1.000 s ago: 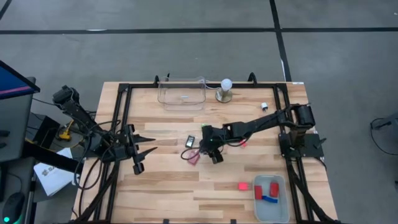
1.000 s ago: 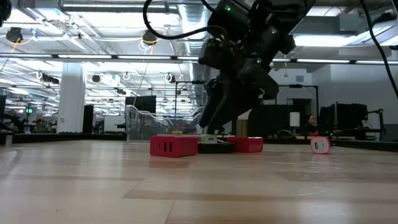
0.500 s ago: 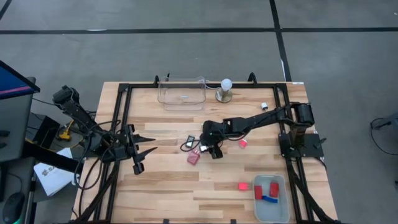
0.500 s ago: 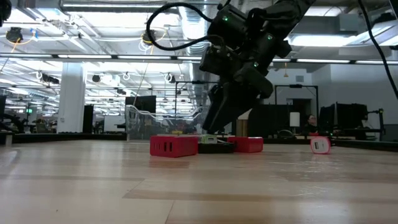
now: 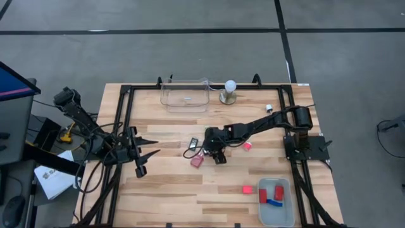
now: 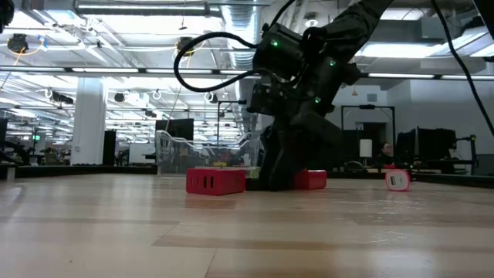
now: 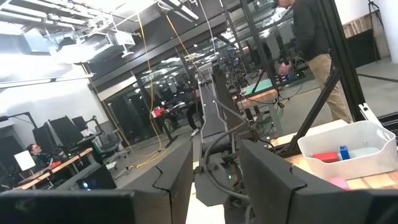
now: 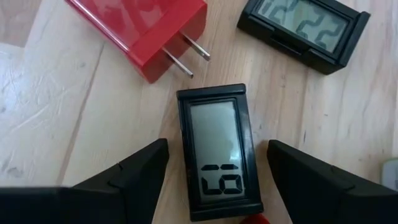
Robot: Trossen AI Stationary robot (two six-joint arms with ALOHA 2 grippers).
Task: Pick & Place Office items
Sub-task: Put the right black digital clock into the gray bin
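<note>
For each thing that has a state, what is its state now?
Right claw: open, astride the black digital clock.
Black digital clock: flat on the table, free.
Second clock: lying flat.
Red plug: on its side, prongs out.
Left claw: part open, idle.

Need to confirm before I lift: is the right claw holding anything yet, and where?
Nothing yet. The right claw is open, its fingers either side of the small black LCD clock, not touching.

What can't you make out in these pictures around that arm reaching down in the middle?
- High view: the small clock between the right gripper's open fingers is hidden under the arm.
- Low view: the arm blocks that clock; only the red plug shows clearly.
- Right wrist view: a second clock is cut off by the edge.
</note>
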